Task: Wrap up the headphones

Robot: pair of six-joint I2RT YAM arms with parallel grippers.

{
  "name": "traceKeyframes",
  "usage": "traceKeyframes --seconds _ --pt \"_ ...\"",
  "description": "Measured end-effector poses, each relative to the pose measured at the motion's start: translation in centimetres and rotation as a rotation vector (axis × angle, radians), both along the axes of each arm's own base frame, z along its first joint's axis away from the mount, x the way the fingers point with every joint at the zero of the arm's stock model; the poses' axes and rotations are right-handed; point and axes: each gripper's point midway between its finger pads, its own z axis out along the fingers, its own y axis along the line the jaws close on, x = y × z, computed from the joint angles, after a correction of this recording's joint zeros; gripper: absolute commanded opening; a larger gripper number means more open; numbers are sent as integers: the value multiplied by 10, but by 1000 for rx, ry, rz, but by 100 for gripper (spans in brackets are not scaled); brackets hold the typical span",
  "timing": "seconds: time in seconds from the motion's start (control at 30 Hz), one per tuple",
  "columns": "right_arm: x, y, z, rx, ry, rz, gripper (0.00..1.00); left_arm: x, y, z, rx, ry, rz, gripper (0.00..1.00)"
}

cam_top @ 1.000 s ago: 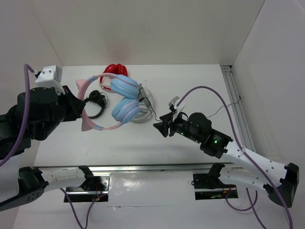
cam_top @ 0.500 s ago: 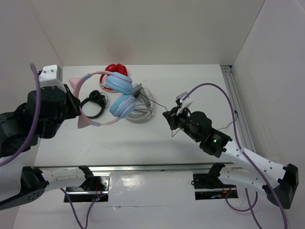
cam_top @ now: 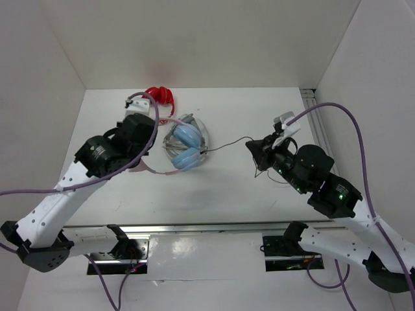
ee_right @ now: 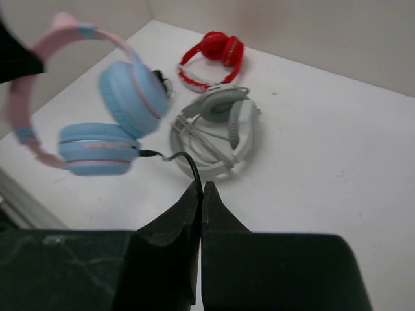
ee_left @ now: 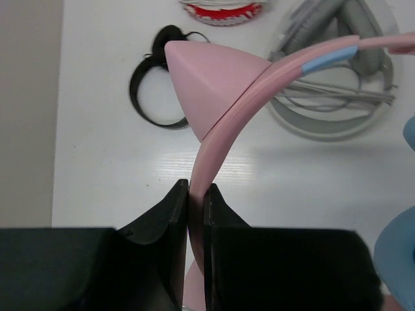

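The headphones point(cam_top: 187, 146) have light blue ear cups and a pink headband with cat ears, and they hang above the table. My left gripper point(ee_left: 196, 194) is shut on the pink headband point(ee_left: 224, 123) just below one cat ear point(ee_left: 207, 84). In the top view the left arm covers that gripper. The thin black cable point(cam_top: 224, 145) runs from the lower ear cup point(ee_right: 97, 159) to my right gripper point(cam_top: 254, 150). The right gripper point(ee_right: 201, 191) is shut on the cable point(ee_right: 188, 162), to the right of the headphones.
A grey pair point(ee_right: 217, 126) lies on the table under the held headphones. A red pair point(cam_top: 159, 96) lies at the back. A small black pair point(ee_left: 152, 91) lies left of the grey one. A metal rail point(cam_top: 321, 129) runs along the right wall.
My left arm has swung right over the table, carrying the headphones right and turning them. My right gripper has moved right and back with the cable, which now stretches between them.
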Motion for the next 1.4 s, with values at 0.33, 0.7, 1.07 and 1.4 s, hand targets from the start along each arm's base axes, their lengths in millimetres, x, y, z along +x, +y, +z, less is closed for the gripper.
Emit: traceKeyframes --seconds 0.33,0.7,1.07,1.4 --pt "-50 48 -16 -141 37 419 3 2 -100 -46 127 95 -413 0" --pt "-52 43 -17 -167 18 421 0 -47 -180 -50 141 113 -854 0" --pt "-36 30 -40 -231 68 299 0 -73 -201 -45 69 132 -1027 0" --pt "-24 19 -45 -207 62 193 11 -79 -185 7 -20 1 -1023 0"
